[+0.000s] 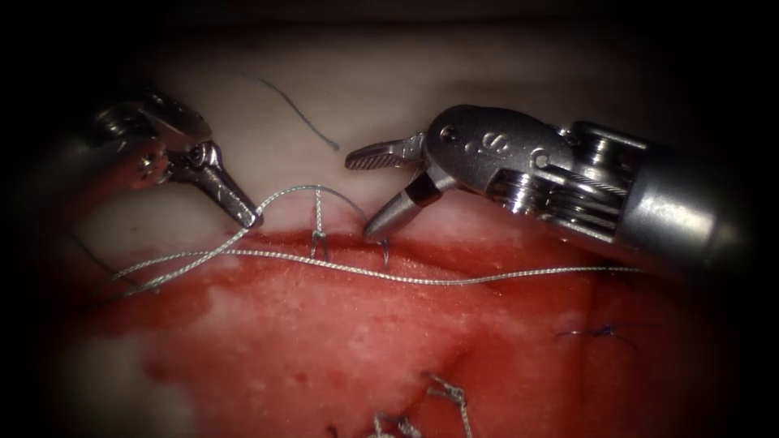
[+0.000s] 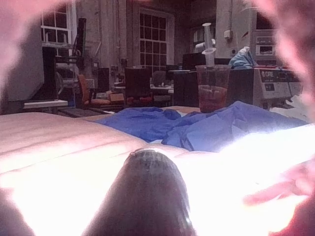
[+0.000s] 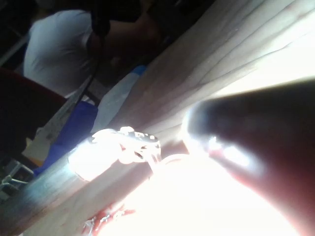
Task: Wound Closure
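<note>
In the endoscope view the left tool [image 1: 250, 217] reaches in from the left, its jaws shut on the silver thread [image 1: 312, 189]. From that grip the thread arcs right over a stitch [image 1: 318, 242] toward the right tool. Another strand [image 1: 454, 281] runs across the red, wet tissue [image 1: 341, 341] from far left to far right. The right tool [image 1: 362, 195] stands open just above the cut's upper edge and holds nothing. Its lower jaw points down beside a second stitch [image 1: 385, 255]. The left arm's dark shaft [image 2: 147, 196] and the right arm's dark shaft [image 3: 256, 147] show in their own wrist views.
A loose blue thread end [image 1: 300, 113] lies on the pale tissue [image 1: 268, 138] above the cut. A dark blue knot [image 1: 600, 331] sits on the red tissue at right. Cut silver thread ends [image 1: 446, 396] lie near the bottom edge.
</note>
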You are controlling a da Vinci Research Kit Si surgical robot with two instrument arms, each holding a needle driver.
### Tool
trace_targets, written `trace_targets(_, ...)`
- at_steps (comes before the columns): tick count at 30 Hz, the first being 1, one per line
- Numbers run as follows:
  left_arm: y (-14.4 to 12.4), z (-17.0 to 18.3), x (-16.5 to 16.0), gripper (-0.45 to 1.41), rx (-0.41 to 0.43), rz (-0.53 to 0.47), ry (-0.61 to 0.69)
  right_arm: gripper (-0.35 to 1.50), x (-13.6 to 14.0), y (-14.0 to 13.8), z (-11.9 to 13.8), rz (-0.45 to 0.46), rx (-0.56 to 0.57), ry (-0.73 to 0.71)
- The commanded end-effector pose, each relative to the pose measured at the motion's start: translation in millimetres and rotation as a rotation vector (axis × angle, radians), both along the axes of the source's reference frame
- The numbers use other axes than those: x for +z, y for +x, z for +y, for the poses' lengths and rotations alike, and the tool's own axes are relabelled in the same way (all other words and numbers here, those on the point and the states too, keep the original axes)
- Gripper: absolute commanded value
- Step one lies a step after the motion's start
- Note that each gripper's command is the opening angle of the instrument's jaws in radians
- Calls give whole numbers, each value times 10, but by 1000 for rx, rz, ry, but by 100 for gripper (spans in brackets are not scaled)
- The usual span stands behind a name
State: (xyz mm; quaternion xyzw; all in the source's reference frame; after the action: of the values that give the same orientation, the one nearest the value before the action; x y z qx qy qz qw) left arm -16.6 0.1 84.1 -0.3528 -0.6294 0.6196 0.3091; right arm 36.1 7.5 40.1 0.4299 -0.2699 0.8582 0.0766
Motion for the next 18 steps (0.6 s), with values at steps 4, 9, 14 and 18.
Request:
trace_targets(4,-1,13,-9,-45,2,3,-16,68,-8,8,11,7,7,-4)
trace_targets(9,1,13,-7,-45,10,11,-26,68,-8,9,11,7,7,-5)
trace_targets(14,2,14,-5,-45,35,32,-51,68,-7,9,10,7,6,-6)
trace_targets(18,3,11,-2,-45,64,58,-74,68,-5,12,7,3,8,-8)
